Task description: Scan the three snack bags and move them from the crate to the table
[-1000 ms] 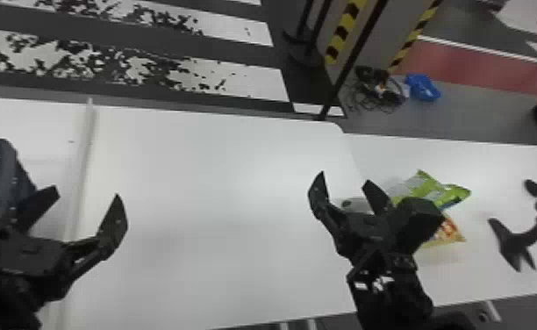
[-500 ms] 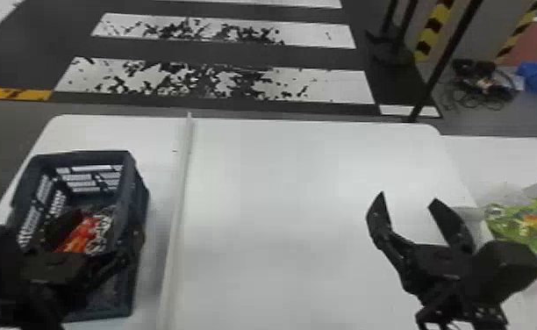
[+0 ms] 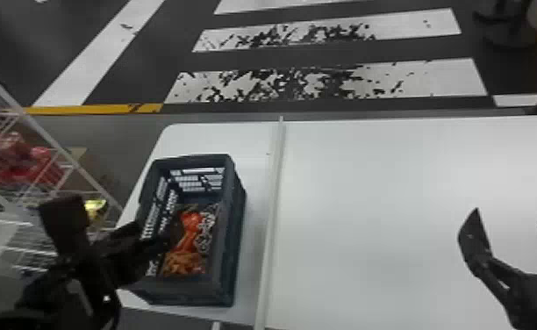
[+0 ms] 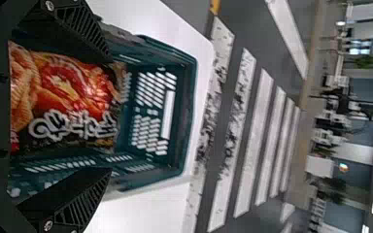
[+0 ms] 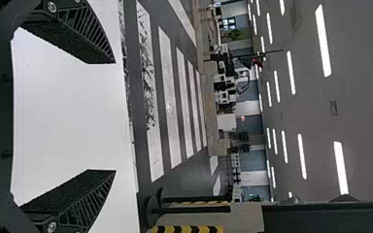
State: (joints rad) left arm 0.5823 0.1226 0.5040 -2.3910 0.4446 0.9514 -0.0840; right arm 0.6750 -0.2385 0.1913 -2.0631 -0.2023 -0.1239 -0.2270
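Head view: a snack bag (image 3: pixel 191 224) lies inside the crate (image 3: pixel 237 228) on the desk (image 3: pixel 395 210); the left pincer (image 3: pixel 152 236) is at the crate's left wall, the right pincer (image 3: pixel 512 213) well right of it. Left wrist view: wide, ungripped bag; likely fetching, so next lower, close, lift for scanning. Right wrist view: wide, empty.

Head view swung left, with the crate (image 3: pixel 233 184) now nearer its middle
The left hand (image 3: pixel 153 233) has shifted from around the divider strip (image 3: pixel 273 197) to the crate's left side, the orange-and-red snack bag (image 3: pixel 188 228) has come into fuller sight, and more wire rack (image 3: pixel 70 159) shows at the left
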